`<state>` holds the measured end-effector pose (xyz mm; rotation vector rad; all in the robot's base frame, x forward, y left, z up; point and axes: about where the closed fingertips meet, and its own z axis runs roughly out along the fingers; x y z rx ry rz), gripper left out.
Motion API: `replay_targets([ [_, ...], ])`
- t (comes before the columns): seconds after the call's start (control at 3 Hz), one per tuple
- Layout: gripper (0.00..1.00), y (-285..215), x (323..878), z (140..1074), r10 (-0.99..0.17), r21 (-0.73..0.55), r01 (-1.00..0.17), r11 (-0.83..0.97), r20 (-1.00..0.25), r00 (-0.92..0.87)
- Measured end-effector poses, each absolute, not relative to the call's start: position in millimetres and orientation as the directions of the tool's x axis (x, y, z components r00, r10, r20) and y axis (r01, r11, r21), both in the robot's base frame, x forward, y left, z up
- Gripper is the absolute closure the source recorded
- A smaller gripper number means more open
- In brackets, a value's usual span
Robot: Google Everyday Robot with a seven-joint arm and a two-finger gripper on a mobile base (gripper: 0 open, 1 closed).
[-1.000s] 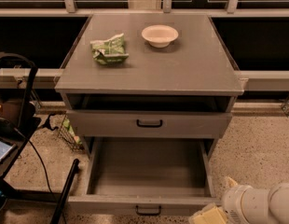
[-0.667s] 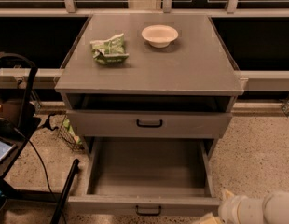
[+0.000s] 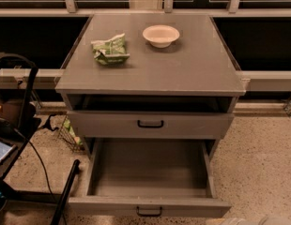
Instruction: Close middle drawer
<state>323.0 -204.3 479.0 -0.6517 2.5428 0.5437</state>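
The middle drawer (image 3: 150,172) is pulled far out of the grey cabinet. Its plain grey inside is bare and its small black bar handle (image 3: 149,212) sits on the front panel at the bottom of the view. Above it, the uppermost drawer (image 3: 150,124), with its own black handle, stands slightly out under the cabinet top. The lowest drawer is hidden beneath the open one. Only a pale sliver of my gripper (image 3: 232,221) shows at the bottom right edge, just right of and below the open drawer's front corner.
A white bowl (image 3: 161,35) and a crumpled green bag (image 3: 110,49) lie on the cabinet top (image 3: 183,64). A black stand with cables (image 3: 23,121) is at the left, and a black pole (image 3: 65,191) leans near the drawer's left front corner. The floor is speckled.
The pale arm and gripper at the bottom right have sunk lower and almost out of view. The drawers have not moved.
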Motion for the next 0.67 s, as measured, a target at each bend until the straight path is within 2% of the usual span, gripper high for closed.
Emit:
replay_targets([
  [0.67,0.94,-187.5,317.0,423.2,-0.285,0.306,-0.501,0.81,-0.54,-0.792],
])
